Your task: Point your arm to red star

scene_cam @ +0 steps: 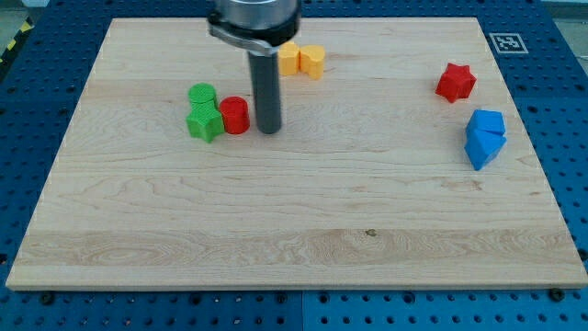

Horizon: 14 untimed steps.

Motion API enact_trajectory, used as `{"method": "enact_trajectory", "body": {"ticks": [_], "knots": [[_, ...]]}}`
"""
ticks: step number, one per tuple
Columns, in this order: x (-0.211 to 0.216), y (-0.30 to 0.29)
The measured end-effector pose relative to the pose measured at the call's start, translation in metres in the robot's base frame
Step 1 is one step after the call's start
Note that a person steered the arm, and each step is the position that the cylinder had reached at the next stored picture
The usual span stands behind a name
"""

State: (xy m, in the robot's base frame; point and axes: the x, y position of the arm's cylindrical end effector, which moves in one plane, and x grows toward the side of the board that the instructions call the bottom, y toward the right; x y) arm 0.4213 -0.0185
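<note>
Resting on wooden board (pixel 303 211) (seemingly): my tip (pixel 268 131)

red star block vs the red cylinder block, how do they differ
The red star block has pointed lobes; the red cylinder block is round with a flat top. The star sits alone near the view's right, while the cylinder touches the green blocks at the view's left. My tip is right beside the cylinder, far from the star. Both share the same red colour and similar size.

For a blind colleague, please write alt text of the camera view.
My tip rests beside a red cylinder and two green blocks, far left of the red star. Yellow blocks sit behind the rod; blue blocks lie below the star.
</note>
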Motion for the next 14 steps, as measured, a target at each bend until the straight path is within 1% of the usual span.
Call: {"method": "enact_trajectory", "body": {"ticks": [1,2,3,8,10,12,14], "knots": [[0.0,0.034],[-0.014,0.046],[-0.037,0.057],[-0.044,0.077],[-0.084,0.077],[-0.086,0.089],[-0.098,0.097]]}}
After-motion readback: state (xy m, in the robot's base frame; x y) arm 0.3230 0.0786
